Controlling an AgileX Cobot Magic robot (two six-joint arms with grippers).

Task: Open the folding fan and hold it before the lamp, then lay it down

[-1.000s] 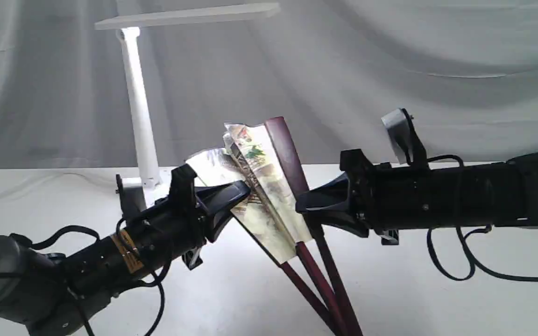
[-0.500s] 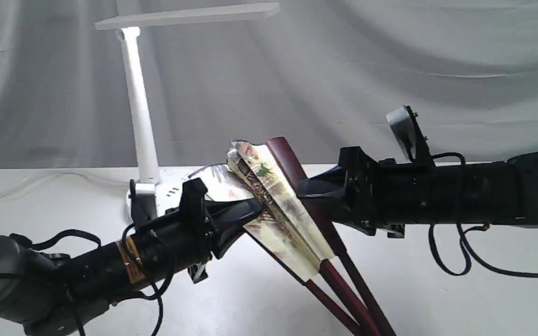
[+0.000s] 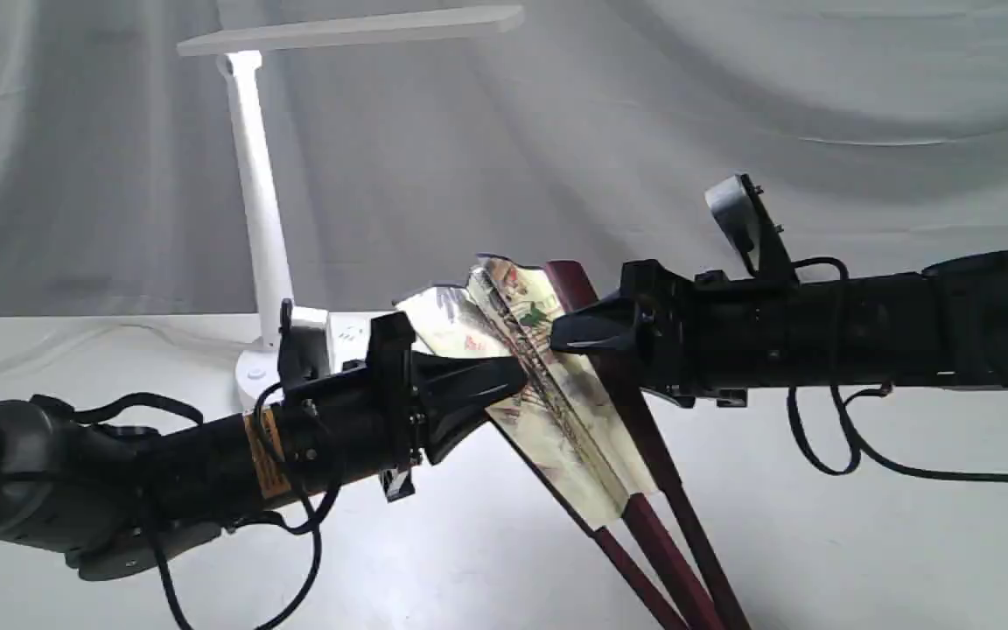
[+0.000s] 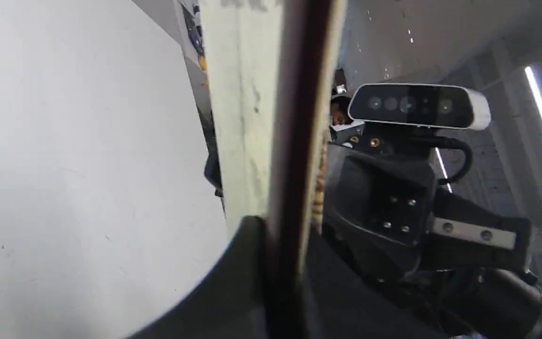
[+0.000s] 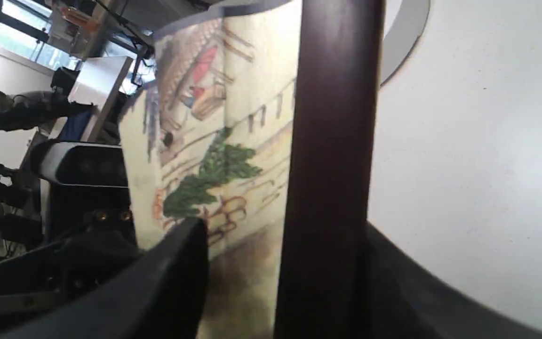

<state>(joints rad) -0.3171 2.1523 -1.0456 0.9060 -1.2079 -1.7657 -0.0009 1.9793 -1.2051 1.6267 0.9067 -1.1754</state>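
The folding fan (image 3: 556, 394) hangs above the table, only partly spread and tilted, its maroon ribs (image 3: 670, 560) running down to the lower right. My left gripper (image 3: 508, 385) is shut on its left guard and pleats. My right gripper (image 3: 561, 337) is open around the right maroon guard. The left wrist view shows the dark guard (image 4: 294, 141) and cream paper between that gripper's fingers (image 4: 247, 263). In the right wrist view the wide maroon guard (image 5: 332, 165) and painted paper (image 5: 214, 155) sit between the fingers (image 5: 172, 278). The white lamp (image 3: 259, 201) stands behind and to the left.
The lamp's round base (image 3: 294, 359) sits on the white table (image 3: 819, 542), just behind my left gripper; its flat head (image 3: 346, 31) reaches over the scene. A grey cloth backdrop (image 3: 731, 105) hangs behind. A loose cable (image 3: 828, 437) droops from my right arm.
The fan has moved to the right; the left arm has swung rightwards and levelled out, and the right gripper has risen a little. The fan's spread looks much the same.
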